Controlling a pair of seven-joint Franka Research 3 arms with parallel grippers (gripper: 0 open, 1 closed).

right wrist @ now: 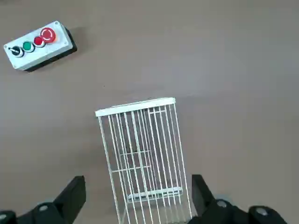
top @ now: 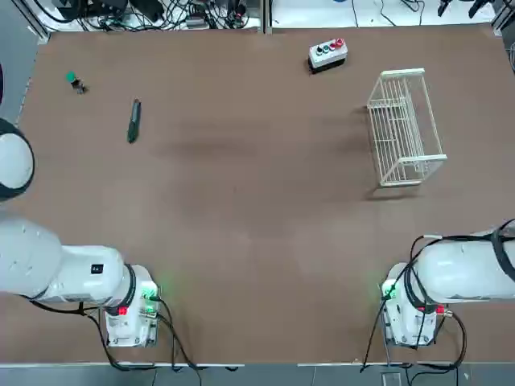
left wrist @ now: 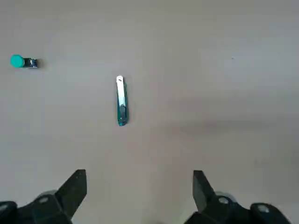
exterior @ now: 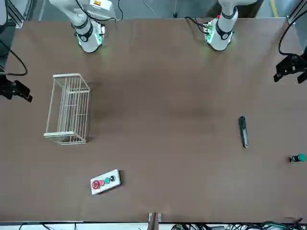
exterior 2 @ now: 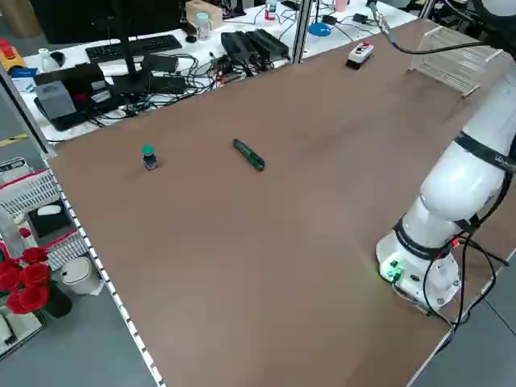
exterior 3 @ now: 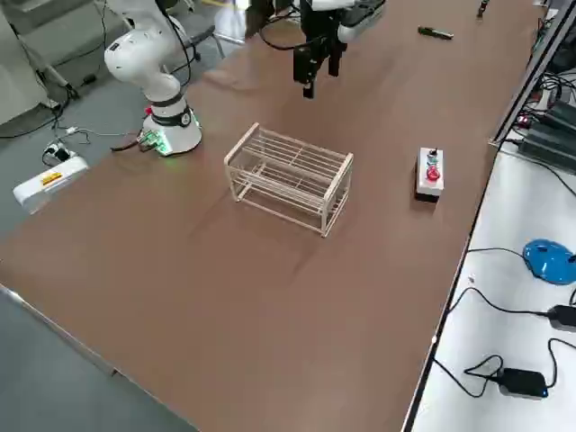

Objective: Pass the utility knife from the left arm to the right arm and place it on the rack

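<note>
With the fingers [left wrist: 70, 193] of both arms spread and empty, 0 steps appear done: the utility knife [top: 134, 121] lies on the worktop [top: 241, 241]; pickup, handover and racking remain.

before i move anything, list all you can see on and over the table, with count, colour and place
knife: one, dark green, on the table's left half
knob: one, green and black, left of the knife, near the far edge
rack: one, white, on the table's right half
button box: one, white and black with coloured buttons, far side, between knife and rack
table: one, brown, under them all
left gripper: one, black, open, above the table's left side
right gripper: one, black, open, above the right side, near the rack
</note>
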